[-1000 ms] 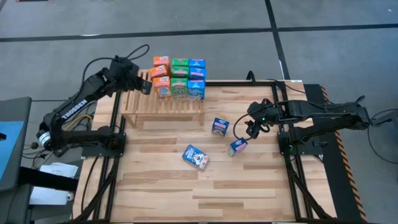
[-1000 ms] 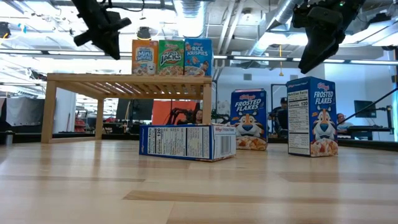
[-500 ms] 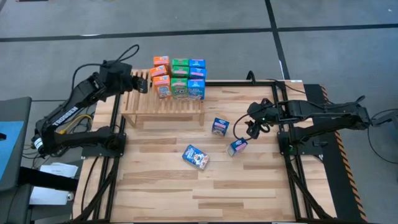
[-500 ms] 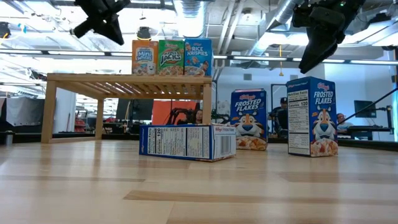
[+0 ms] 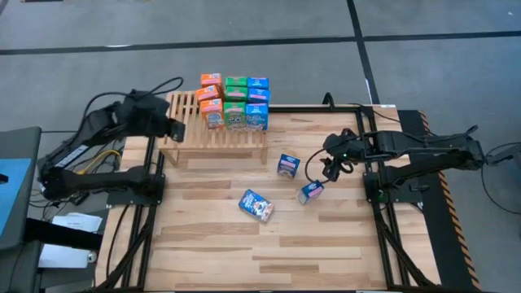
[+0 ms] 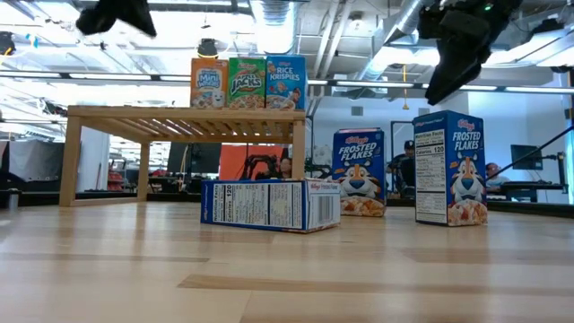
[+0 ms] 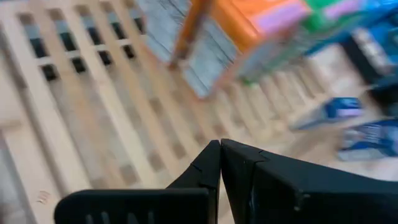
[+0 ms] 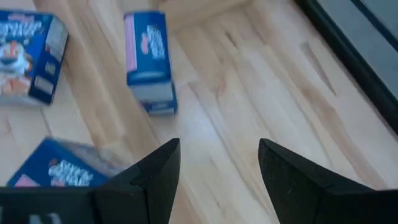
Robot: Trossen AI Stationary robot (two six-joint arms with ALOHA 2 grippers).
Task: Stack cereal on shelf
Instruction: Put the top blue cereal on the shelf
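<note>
Black and empty, the left gripper [image 5: 177, 128] hangs over the far-left corner of the counter [image 5: 269, 236], above the shelf's left end, its fingers pressed together with nothing between them. Beneath it, the shelf [image 5: 191, 134] stands along the far edge. Its slatted top carries the stacked cereal boxes [image 5: 234, 102]: an orange column, a green one and a blue one, packed close together at the right end, while the left part of the slats lies bare. No other container is on the counter.

Further right, three blue boxes are not yet shelved. One lying box [image 5: 256, 205] rests on its side near the middle of the counter. A second box [image 5: 287, 165] stands upright just in front of the shelf's right end. The third box [image 5: 311, 192] stands nearest the right edge.

Above that third box hovers the right gripper [image 5: 330, 167], fingers spread, holding nothing. This pick looks like the step in hand. To do it well, the gripper should probably centre over the box, turn so the fingers span its narrow faces, and come straight down without clipping the top, since such a light carton would tip easily. A grip high on the box might suit best, leaving room to set it on the bare slats without nudging the stacked columns.
</note>
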